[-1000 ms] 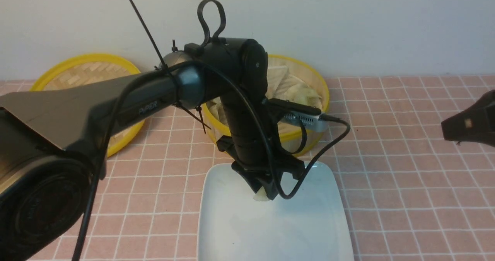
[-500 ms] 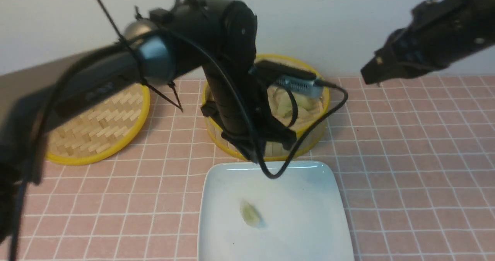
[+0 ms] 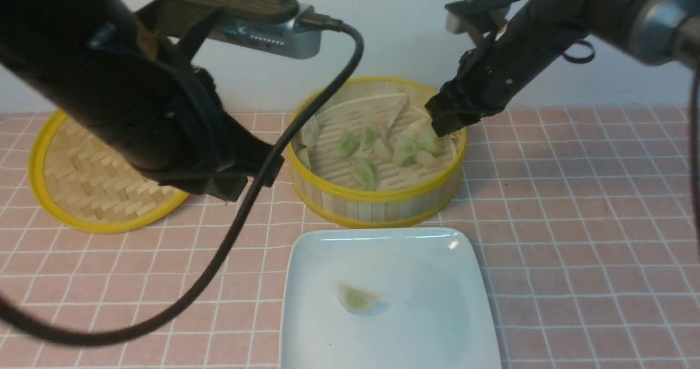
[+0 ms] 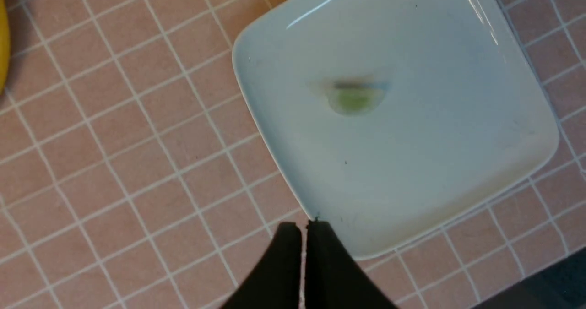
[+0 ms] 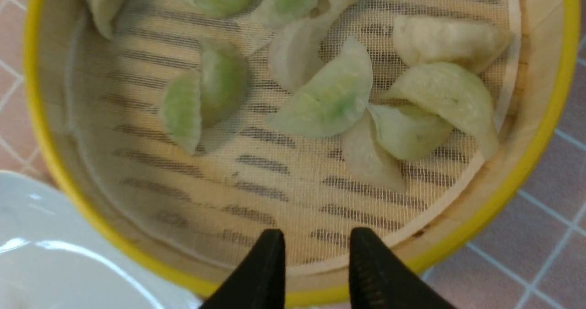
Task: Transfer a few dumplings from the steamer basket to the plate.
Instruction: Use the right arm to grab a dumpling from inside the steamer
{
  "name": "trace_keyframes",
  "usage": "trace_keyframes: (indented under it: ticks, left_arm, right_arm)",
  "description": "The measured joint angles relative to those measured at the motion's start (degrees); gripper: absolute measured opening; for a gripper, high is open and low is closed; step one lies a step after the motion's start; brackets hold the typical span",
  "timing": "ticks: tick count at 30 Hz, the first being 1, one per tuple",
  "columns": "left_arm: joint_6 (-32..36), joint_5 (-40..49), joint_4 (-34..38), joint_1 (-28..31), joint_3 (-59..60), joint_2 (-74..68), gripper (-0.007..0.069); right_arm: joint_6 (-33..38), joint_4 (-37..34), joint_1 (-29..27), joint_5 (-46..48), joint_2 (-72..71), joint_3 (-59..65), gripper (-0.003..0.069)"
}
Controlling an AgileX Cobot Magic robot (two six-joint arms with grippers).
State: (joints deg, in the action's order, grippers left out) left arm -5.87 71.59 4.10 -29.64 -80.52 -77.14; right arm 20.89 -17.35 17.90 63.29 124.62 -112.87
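Left gripper [image 4: 303,227] lifted off; crescent dumpling [image 3: 356,299] on glossy plate [image 3: 432,320].

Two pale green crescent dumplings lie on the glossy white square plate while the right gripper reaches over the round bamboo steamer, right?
No: only one pale green crescent dumpling lies on the glossy white square plate, as the front view shows. The right gripper does reach over the round bamboo steamer.

Front view over plate [image 3: 437,314] and steamer basket [image 3: 377,198]; wrist views close overhead, left on plate, right on basket.
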Motion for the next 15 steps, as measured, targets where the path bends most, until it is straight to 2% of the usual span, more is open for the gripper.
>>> trace_keyframes:
  ticks: [4, 6, 15]
  left_arm:
    - [-0.27, 0.17, -0.17, 0.0, 2.69, 3.86, -0.0006]
    - [-0.27, 0.17, -0.29, 0.0, 2.85, 5.0, -0.0006]
    - [-0.43, 0.17, -2.49, 0.0, 2.85, 7.07, -0.0006]
  right_arm:
    - [-0.55, 4.59, 2.1, 0.0, 7.37, -5.01, 0.0307]
    - [-1.94, 6.77, 3.03, 0.06, 9.39, -6.51, 0.033]
    - [-9.2, 15.84, 4.99, -1.31, 13.25, -10.67, 0.0344]
